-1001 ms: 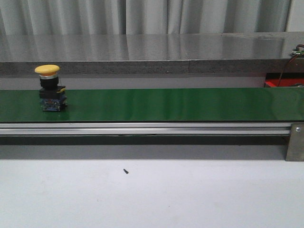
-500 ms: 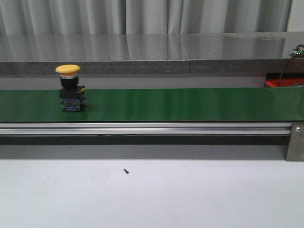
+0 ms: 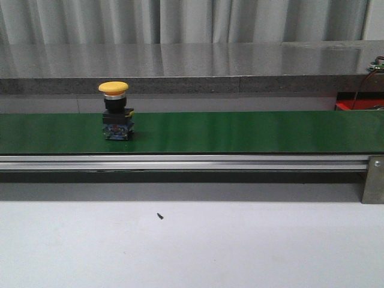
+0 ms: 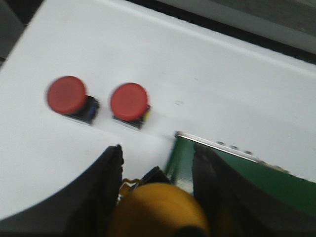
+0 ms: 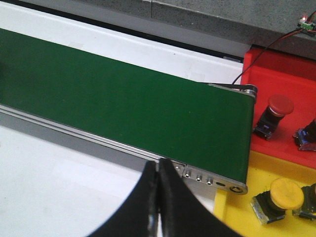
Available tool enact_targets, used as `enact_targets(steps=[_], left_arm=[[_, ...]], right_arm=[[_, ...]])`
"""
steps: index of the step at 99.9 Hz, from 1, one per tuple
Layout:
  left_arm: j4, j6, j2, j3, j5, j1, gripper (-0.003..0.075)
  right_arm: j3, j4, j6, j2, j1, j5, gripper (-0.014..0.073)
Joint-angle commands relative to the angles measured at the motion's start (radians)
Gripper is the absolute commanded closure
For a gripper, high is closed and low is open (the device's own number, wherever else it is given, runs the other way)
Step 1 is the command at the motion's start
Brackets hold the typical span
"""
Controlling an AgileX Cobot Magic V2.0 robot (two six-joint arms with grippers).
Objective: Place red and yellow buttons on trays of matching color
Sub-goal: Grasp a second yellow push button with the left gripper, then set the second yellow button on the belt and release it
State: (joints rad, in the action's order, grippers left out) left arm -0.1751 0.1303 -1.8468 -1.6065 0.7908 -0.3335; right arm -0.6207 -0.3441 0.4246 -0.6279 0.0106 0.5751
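Yellow button (image 3: 114, 110) stands upright on the green belt (image 3: 240, 131)

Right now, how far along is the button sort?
Done: two red buttons on the red tray, two yellow ones on the yellow tray. In hand: left gripper holds a yellow button. Left: yellow button on the belt, two red buttons on the table.

Four red buttons (image 4: 66, 95) (image 4: 129, 101) (image 5: 279, 105), four yellow buttons (image 3: 113, 87) (image 4: 158, 210) (image 5: 286, 191), two trays (image 5: 291, 74) (image 5: 237, 212).

Open green belt (image 3: 252, 132) right of the upright yellow button (image 3: 115, 111)
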Motion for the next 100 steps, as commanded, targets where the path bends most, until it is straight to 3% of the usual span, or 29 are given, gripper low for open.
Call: enact_targets(steps=[1,34,72,80,100], left_arm=[[-0.019,0.004,0.06,-0.02,-0.003,0.063,0.0585],[-0.019,0.004,0.066,0.108,-0.073,0.228,0.0586],[-0.019,0.008,0.066,0.138,-0.075,0.258,0.0566],[-0.019,0.015,0.066,0.138,-0.072,0.258,0.0505],[-0.023,0.015,0.079,0.138,-0.069,0.258,0.0183]], right_arm=[[-0.025,-0.017,0.004,0.001,0.0,-0.063,0.069],[-0.025,-0.017,0.004,0.001,0.0,-0.064,0.069],[-0.025,-0.017,0.004,0.001,0.0,-0.064,0.069],[-0.025,-0.017,0.004,0.001,0.0,-0.064,0.069],[-0.025,-0.017,0.004,0.001,0.0,-0.064,0.069]])
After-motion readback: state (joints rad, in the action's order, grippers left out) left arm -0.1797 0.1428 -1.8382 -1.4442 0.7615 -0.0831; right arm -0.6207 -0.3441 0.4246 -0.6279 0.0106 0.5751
